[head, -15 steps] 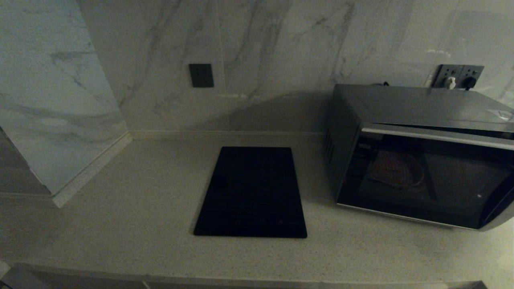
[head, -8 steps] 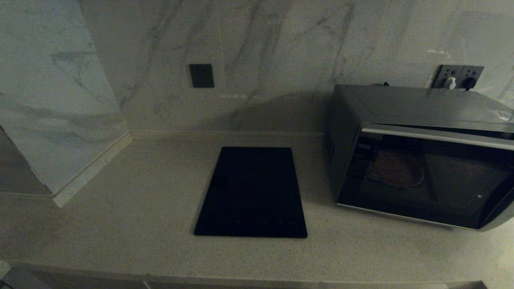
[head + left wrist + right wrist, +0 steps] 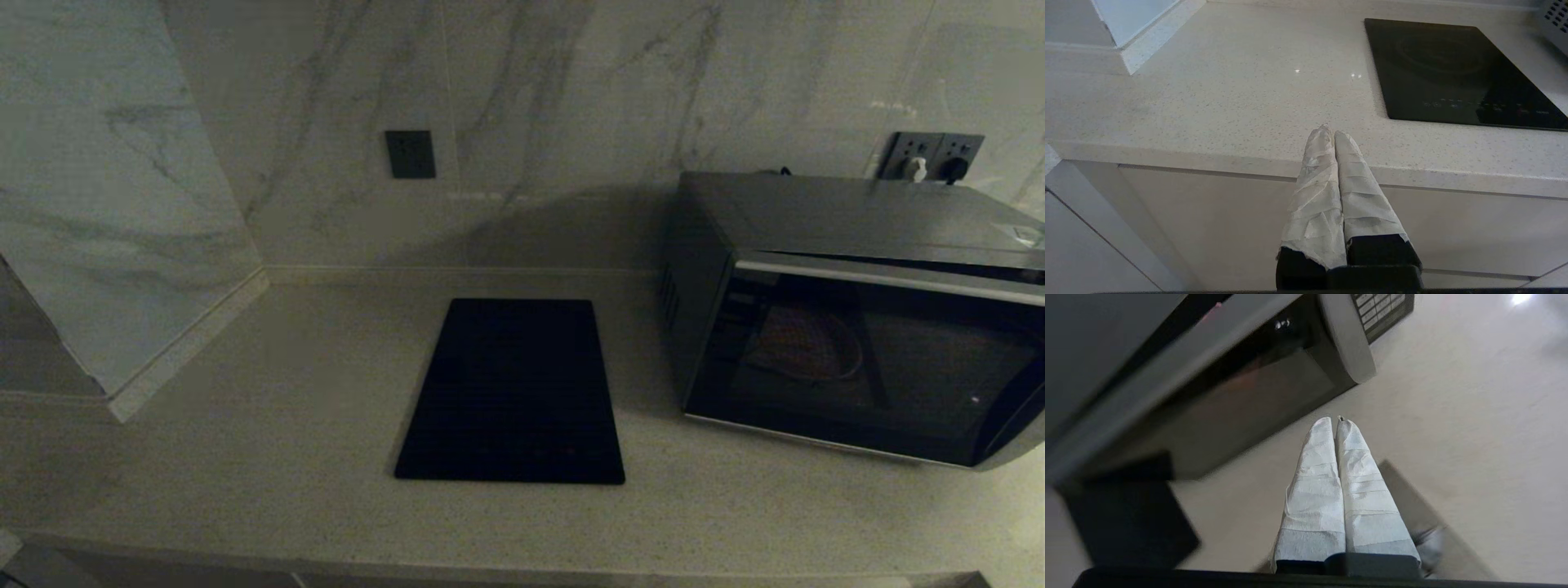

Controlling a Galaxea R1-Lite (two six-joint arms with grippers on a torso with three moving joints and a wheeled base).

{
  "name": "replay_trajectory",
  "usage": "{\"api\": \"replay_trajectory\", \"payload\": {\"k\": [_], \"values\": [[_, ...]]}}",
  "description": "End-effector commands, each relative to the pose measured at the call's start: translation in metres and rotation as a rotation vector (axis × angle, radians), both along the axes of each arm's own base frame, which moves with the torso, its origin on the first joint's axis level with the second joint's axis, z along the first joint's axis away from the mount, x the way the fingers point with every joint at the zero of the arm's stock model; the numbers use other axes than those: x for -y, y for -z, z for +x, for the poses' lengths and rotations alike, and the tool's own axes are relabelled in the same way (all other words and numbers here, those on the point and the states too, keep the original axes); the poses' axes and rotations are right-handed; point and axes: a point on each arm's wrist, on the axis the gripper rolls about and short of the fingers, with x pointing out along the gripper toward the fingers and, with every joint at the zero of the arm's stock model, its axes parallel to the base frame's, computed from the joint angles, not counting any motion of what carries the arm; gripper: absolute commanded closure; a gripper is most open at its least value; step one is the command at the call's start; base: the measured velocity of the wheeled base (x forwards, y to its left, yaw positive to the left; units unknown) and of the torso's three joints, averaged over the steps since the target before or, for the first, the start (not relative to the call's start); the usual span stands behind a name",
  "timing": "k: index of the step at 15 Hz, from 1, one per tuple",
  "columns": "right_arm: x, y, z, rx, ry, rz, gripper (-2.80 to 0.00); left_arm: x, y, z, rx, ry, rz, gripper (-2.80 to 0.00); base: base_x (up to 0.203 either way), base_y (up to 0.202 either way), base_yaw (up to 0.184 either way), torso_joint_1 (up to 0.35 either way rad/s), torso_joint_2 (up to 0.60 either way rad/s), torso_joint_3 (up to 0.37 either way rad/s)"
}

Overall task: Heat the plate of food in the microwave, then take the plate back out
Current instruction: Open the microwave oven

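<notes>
Silver-grey microwave [image 3: 857, 318], door slightly ajar, no readable lettering; plate of food [image 3: 808, 347] seemingly inside, dim; both tape-wrapped grippers, left gripper [image 3: 1333, 131] and right gripper [image 3: 1336, 419], pressed closed, empty.

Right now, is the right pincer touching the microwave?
Apart. In the right wrist view the shut right pincer hangs over bare counter, with a clear strip of counter between its tips and the microwave door.

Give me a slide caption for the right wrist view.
Shut right gripper with white-wrapped fingers hangs above the pale speckled stone counter, before the silver-grey microwave's slightly open black glass door.
</notes>
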Motion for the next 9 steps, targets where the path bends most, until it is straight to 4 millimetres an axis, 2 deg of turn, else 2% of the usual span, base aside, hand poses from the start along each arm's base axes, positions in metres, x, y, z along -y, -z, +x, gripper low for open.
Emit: {"api": "replay_trajectory", "payload": {"k": [1, 4, 9], "values": [[0.044, 0.020, 0.038, -0.073, 0.051, 0.111, 0.00, 0.000, 0.000, 0.000, -0.001, -0.001, -0.001, 0.00, 0.000, 0.000, 0.000, 0.000, 0.00, 0.000], [0.076, 0.028, 0.066, -0.068, 0.110, 0.180, 0.00, 0.000, 0.000, 0.000, 0.000, -0.001, -0.002, 0.00, 0.000, 0.000, 0.000, 0.000, 0.00, 0.000], [0.100, 0.039, 0.090, -0.057, 0.128, 0.248, 0.00, 0.000, 0.000, 0.000, 0.000, -0.001, -0.001, 0.00, 0.000, 0.000, 0.000, 0.000, 0.00, 0.000]]}}
